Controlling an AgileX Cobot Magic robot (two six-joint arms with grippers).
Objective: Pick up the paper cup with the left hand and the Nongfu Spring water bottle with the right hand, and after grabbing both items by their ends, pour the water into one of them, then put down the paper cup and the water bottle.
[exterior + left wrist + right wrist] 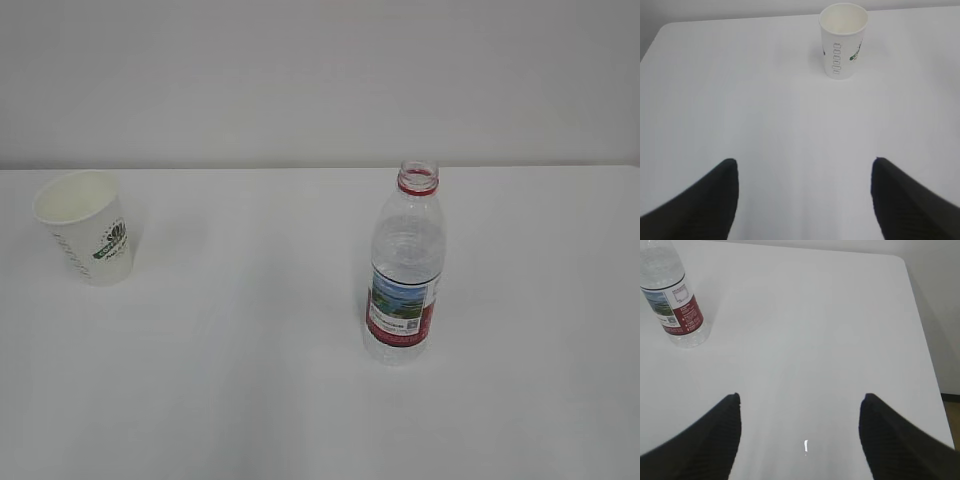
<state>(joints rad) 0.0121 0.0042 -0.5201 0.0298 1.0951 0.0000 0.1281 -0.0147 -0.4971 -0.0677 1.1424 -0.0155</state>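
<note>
1. Left hand (805,200): jaws are seen spread wide with nothing between them, held above bare table (740,100). The paper cup (842,42) is found well ahead of it, slightly to its right, upright and untouched.
2. Right hand (800,440): jaws are likewise parted and empty. The Nongfu Spring water bottle (675,300) is found ahead and well to its left, standing upright, uncapped.
3. Edges: the table's far left corner is seen beyond the left hand; a rounded far right corner and right edge are seen beside the right hand. Open surface lies between each hand and its object.
4. Count: one cup, one bottle, well apart.
5. Contents: the cup's interior appears white and empty; water inside the clear bottle cannot be judged.
</note>
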